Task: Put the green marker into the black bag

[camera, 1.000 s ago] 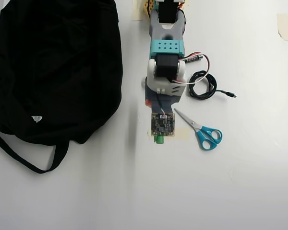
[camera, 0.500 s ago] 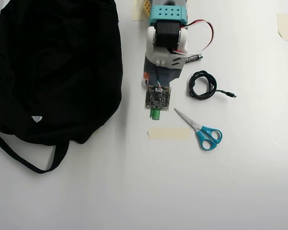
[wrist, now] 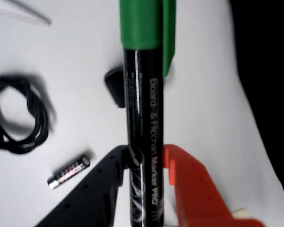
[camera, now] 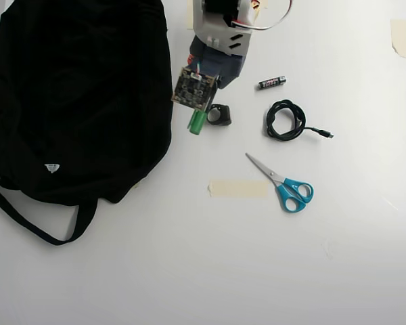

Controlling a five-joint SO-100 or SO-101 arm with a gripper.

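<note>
Marker [wrist: 143,118] is clamped in the jaws [wrist: 144,158] right now, black finger on one side of the barrel and orange finger on the other in the wrist view, green cap sticking out toward the top of the frame. In the overhead view the green end [camera: 197,122] pokes out below the wrist camera board, near the top middle of the frame, just beside the right edge of the bag [camera: 74,101], which fills the whole upper left. So the marker looks lifted off the counter [camera: 257,264] and is close to the bag but not over it yet. I'd say the carry is the step in hand. To do it well, swing the arm further toward frame left so the cap end is well over the black fabric, not just at the rim, before letting go, since a drop at the edge could roll back onto the counter. I can't make out an actual opening in the bag from either view, it's just a flat black mass, so aim for the middle of it. Keep the squeeze firm, the barrel is slick and the grip sits low on it. Watch the small black thing [camera: 219,114] right beside the cap and the battery [camera: 271,82] to the right, no need to clip either. Cable [camera: 285,120], scissors [camera: 285,183] and tape strip [camera: 238,188] sit well clear.
</note>
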